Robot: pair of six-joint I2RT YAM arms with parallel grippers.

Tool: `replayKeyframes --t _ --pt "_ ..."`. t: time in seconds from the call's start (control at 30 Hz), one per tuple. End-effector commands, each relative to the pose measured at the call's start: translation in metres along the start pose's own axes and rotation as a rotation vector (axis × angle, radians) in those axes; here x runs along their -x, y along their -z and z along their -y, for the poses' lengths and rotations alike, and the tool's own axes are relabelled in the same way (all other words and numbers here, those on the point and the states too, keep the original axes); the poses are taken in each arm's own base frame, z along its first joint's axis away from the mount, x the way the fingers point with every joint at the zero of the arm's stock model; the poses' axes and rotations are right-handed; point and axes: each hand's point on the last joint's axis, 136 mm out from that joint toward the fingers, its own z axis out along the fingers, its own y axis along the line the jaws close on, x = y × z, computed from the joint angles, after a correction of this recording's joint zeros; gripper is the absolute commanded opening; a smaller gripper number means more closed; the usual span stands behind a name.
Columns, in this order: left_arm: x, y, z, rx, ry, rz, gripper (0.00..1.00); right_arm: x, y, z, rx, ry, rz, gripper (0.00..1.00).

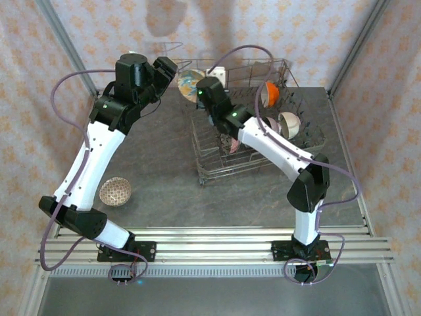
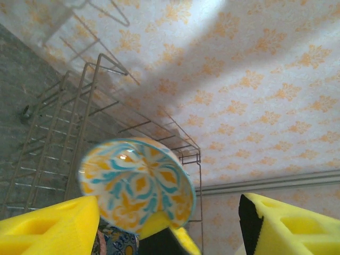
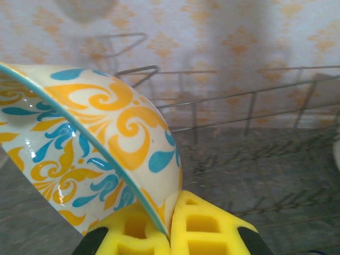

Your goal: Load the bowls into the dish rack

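Observation:
A yellow-and-teal patterned bowl (image 1: 189, 83) hangs on edge by the rack's far left corner, between the two grippers. My right gripper (image 3: 172, 223) is shut on its rim (image 3: 90, 149), one yellow pad inside and one outside. My left gripper (image 2: 170, 228) stands open short of the same bowl (image 2: 137, 183), its pads wide apart; the right-hand pad is well clear of it. The grey wire dish rack (image 1: 250, 141) holds an orange bowl (image 1: 270, 92) and a white bowl (image 1: 289, 123) on edge. Another patterned bowl (image 1: 115, 191) sits on the table at the left.
Both arms reach to the back of the grey table, the right one lying across the rack. The rack's tall wire wall (image 2: 64, 143) stands just beyond the held bowl. A patterned curtain closes the back and sides.

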Motion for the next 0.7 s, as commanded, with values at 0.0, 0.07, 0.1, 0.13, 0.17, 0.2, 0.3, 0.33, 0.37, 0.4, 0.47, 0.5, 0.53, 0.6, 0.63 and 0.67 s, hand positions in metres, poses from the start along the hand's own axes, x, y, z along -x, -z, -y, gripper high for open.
replayKeyframes --t 0.0,0.07,0.1,0.13,0.17,0.2,0.3,0.33,0.37,0.4,0.47,0.5,0.53,0.6,0.63,0.67 --pt "0.016 0.028 0.006 0.008 -0.105 0.065 0.71 0.043 0.021 0.04 -0.087 -0.082 0.046 0.0" --pt "0.016 0.03 0.002 0.029 -0.153 0.068 0.72 0.042 0.016 0.062 -0.153 -0.086 0.032 0.0" --pt "0.016 0.029 -0.003 0.048 -0.179 0.068 0.73 0.042 0.015 0.074 -0.187 -0.087 0.028 0.0" --pt "0.014 0.026 -0.007 0.06 -0.208 0.061 0.73 0.041 0.013 0.083 -0.214 -0.091 0.023 0.0" --pt "0.013 0.022 -0.012 0.078 -0.239 0.053 0.73 0.04 0.01 0.093 -0.234 -0.093 0.016 0.0" --pt "0.008 0.016 -0.018 0.095 -0.263 0.035 0.74 0.04 0.007 0.101 -0.254 -0.094 0.009 0.0" --pt "-0.003 -0.006 -0.033 0.118 -0.332 -0.013 0.75 0.036 -0.001 0.123 -0.334 -0.074 -0.014 0.0" --pt "-0.006 -0.015 -0.037 0.119 -0.354 -0.027 0.75 0.034 -0.004 0.128 -0.361 -0.063 -0.017 0.0" --pt "-0.011 -0.026 -0.04 0.111 -0.372 -0.05 0.75 0.033 -0.008 0.136 -0.403 -0.047 -0.022 0.0" --pt "-0.014 -0.037 -0.043 0.096 -0.379 -0.072 0.76 0.03 -0.012 0.143 -0.439 -0.035 -0.033 0.0" --pt "-0.023 -0.058 -0.047 0.057 -0.395 -0.132 0.75 0.026 -0.021 0.152 -0.484 -0.022 -0.052 0.0" --pt "-0.027 -0.068 -0.051 0.055 -0.405 -0.155 0.76 0.024 -0.026 0.155 -0.498 -0.017 -0.063 0.0" --pt "-0.029 -0.075 -0.055 0.056 -0.417 -0.171 0.75 0.022 -0.03 0.157 -0.506 -0.012 -0.073 0.0" --pt "-0.033 -0.09 -0.067 0.06 -0.426 -0.197 0.75 0.016 -0.039 0.164 -0.556 -0.008 -0.09 0.0" --pt "-0.036 -0.096 -0.07 0.047 -0.454 -0.211 0.76 0.016 -0.04 0.166 -0.577 -0.005 -0.089 0.0" --pt "-0.037 -0.102 -0.074 0.039 -0.456 -0.225 0.76 0.013 -0.045 0.17 -0.616 0.003 -0.083 0.0"
